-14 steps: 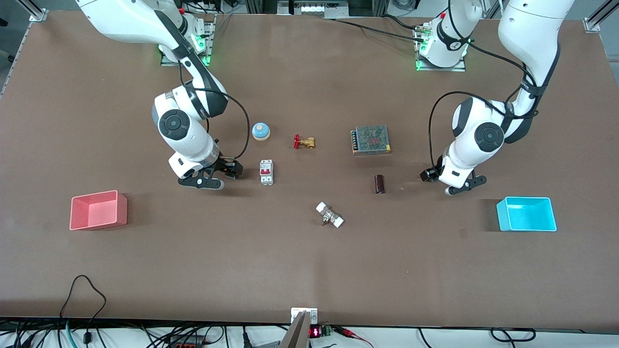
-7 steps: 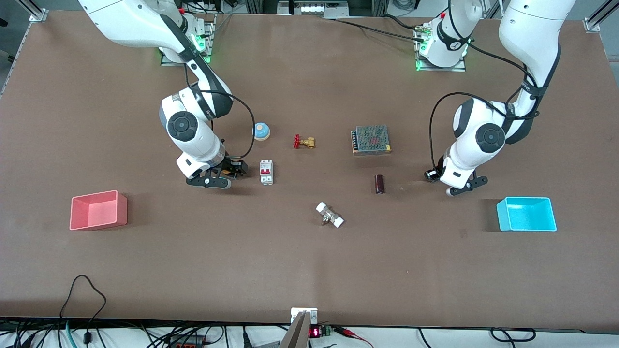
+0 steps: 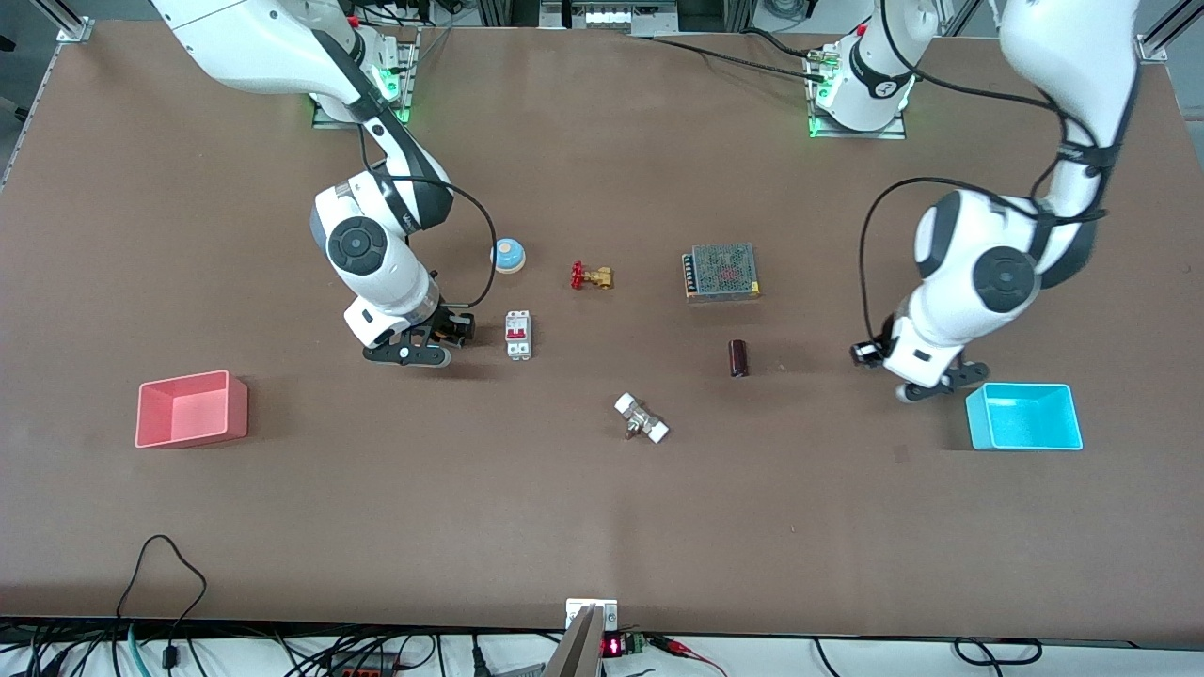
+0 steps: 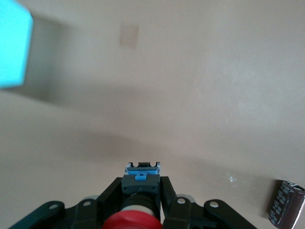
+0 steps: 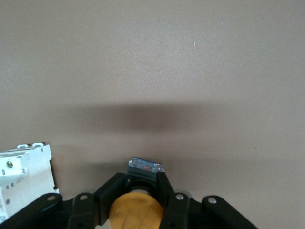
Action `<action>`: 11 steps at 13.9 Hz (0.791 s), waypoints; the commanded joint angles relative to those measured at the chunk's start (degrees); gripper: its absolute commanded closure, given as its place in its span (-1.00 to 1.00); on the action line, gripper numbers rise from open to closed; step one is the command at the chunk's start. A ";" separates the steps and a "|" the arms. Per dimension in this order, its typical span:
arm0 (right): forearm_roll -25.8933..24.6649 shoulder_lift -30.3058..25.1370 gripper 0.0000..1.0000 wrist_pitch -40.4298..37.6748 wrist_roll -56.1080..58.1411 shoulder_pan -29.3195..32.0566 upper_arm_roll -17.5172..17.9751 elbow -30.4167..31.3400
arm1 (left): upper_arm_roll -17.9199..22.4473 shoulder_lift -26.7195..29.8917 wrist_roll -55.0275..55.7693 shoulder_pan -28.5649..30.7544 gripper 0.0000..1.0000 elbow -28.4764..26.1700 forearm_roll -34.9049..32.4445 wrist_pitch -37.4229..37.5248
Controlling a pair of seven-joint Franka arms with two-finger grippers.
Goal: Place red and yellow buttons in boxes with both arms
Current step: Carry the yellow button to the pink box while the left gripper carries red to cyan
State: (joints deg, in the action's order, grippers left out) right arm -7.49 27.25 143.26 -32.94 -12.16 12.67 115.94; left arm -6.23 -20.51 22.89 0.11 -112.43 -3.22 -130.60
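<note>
My left gripper (image 3: 934, 384) is shut on the red button (image 4: 132, 221), whose black and blue body (image 4: 141, 177) shows between the fingers. It hangs over the table right beside the cyan box (image 3: 1023, 417), at the box's edge toward the table's middle; the box also shows in the left wrist view (image 4: 12, 47). My right gripper (image 3: 406, 352) is shut on the yellow button (image 5: 135, 210), over the table beside the white circuit breaker (image 3: 518, 335). The pink box (image 3: 191, 408) sits toward the right arm's end of the table. Both buttons are hidden in the front view.
A blue dome bell (image 3: 508, 255), a brass valve with a red handle (image 3: 591, 276) and a meshed power supply (image 3: 721, 272) lie mid-table. A dark cylinder (image 3: 739, 358) and a white-ended fitting (image 3: 641, 418) lie nearer the front camera.
My left arm has swung toward the cyan box with the red button. My right gripper shifted a little toward the circuit breaker, then stayed nearly still.
</note>
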 commanded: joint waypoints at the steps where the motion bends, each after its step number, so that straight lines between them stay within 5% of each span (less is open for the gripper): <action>1: -1.04 0.18 0.61 0.53 0.07 0.21 0.34 -0.10 | 2.35 -1.45 -13.60 3.83 0.52 4.48 -2.91 1.58; 4: -0.95 -2.09 0.61 -0.35 4.43 1.43 0.25 -0.54 | 2.54 -5.57 -24.52 8.58 0.52 12.12 -5.92 1.58; 7: -0.34 -9.21 0.63 -9.63 13.48 7.04 0.34 -2.64 | 2.72 -10.67 -30.86 12.18 0.52 18.63 -5.92 1.66; 11: 0.19 -13.62 0.63 -17.03 26.14 14.17 0.34 -8.08 | 2.72 -15.51 -32.82 14.92 0.52 20.32 -5.31 1.05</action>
State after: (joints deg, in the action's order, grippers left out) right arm -7.71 15.00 129.42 -11.69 -0.75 12.16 109.83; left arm -3.07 -33.11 -8.64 14.27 -95.26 -8.22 -130.33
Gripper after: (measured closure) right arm 0.648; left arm 0.626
